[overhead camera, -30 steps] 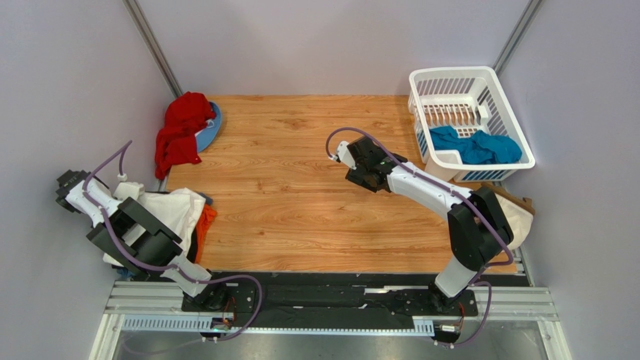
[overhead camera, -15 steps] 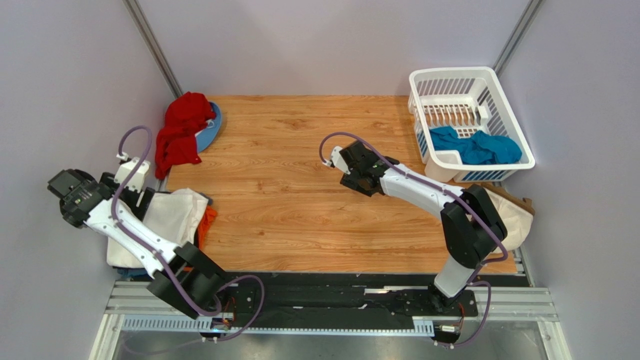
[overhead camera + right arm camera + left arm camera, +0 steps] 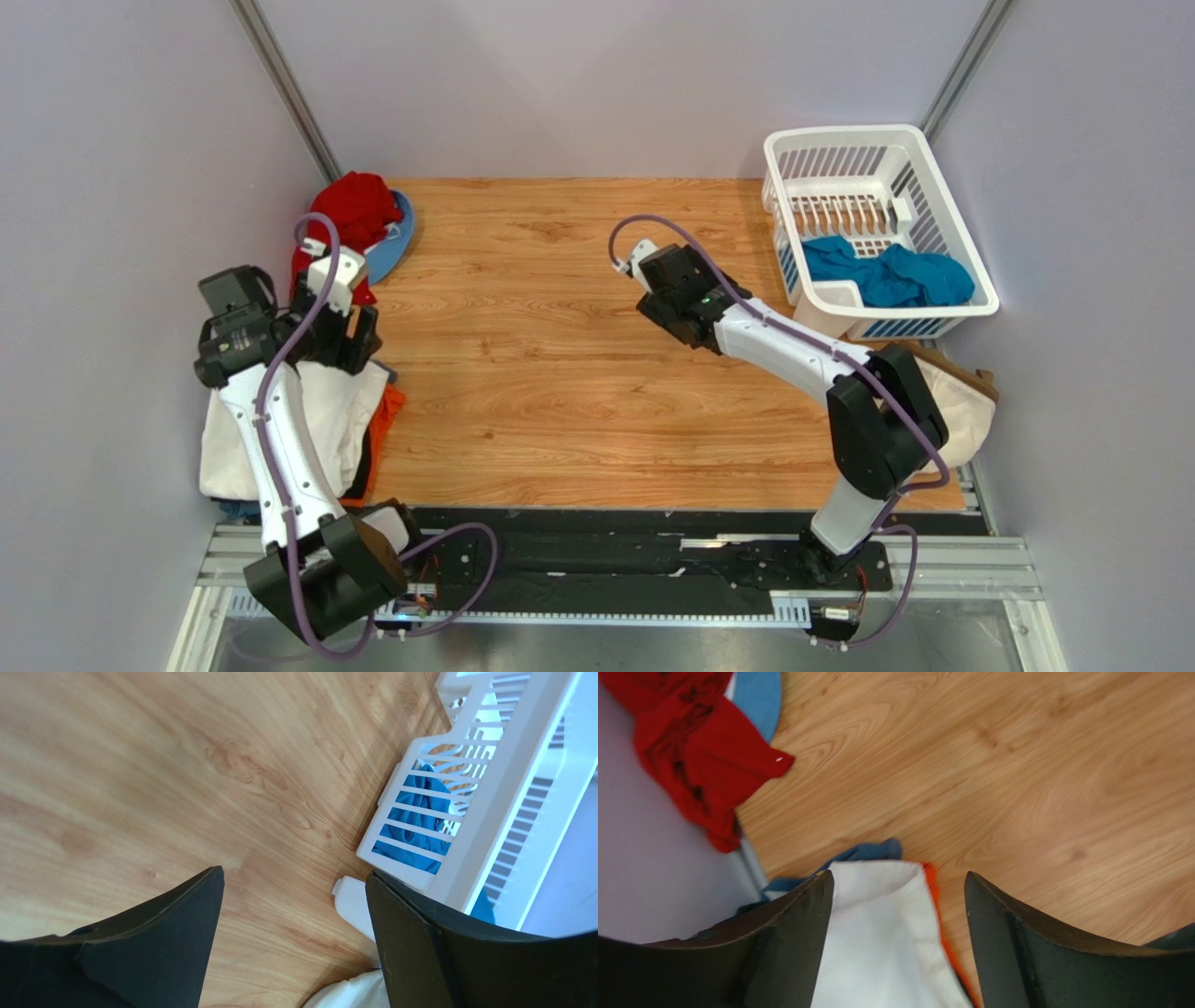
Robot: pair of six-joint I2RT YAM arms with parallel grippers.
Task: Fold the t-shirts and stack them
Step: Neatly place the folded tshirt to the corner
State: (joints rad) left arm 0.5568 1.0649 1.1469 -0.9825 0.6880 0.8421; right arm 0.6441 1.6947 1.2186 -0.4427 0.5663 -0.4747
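T-shirts located in several places. White t-shirt (image 3: 885, 938) lies topmost on a pile at the worktop's (image 3: 561, 364) near left edge, orange t-shirt (image 3: 386, 409) showing beneath it. Teal t-shirt (image 3: 887, 273) sits crumpled in the white basket (image 3: 842, 140) at the far right corner. Left gripper (image 3: 899, 882) hangs over the pile, jaws wide apart, holding nothing. Right gripper (image 3: 293, 875) hangs over bare wood near the basket, jaws likewise spread and empty.
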